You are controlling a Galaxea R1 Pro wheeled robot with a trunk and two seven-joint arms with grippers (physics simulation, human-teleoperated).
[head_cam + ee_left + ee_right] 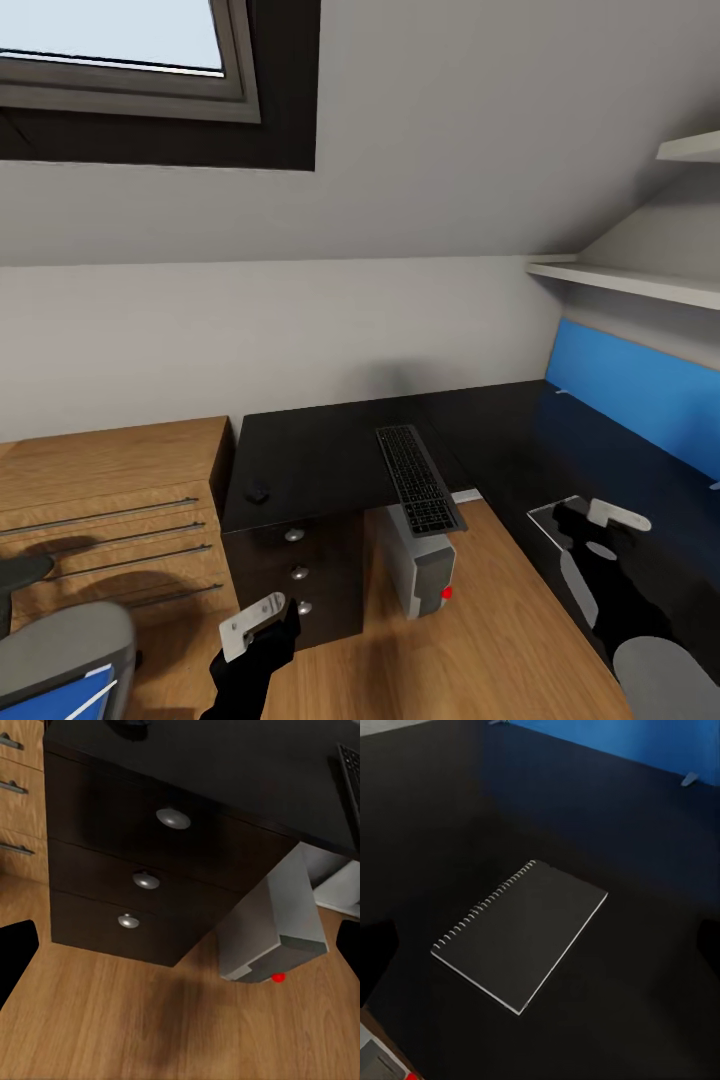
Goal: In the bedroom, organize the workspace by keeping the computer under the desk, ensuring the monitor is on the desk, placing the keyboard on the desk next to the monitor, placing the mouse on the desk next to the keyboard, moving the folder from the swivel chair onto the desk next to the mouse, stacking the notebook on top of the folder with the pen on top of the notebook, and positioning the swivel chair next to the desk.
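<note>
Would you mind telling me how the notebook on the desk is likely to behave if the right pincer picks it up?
The notebook looks thin with spiral binding, so probably light and somewhat floppy. Lying flat on the glossy desk, it may slide.

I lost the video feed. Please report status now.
Left gripper and right gripper open, empty. Right hovers over notebook on desk. Keyboard overhangs desk edge, above computer. Nothing blocking.

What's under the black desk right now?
Under the desk, the light-grey computer stands on the wooden floor beside the black drawer unit. Its rear is hidden beneath the desktop and the overhanging keyboard.
</note>
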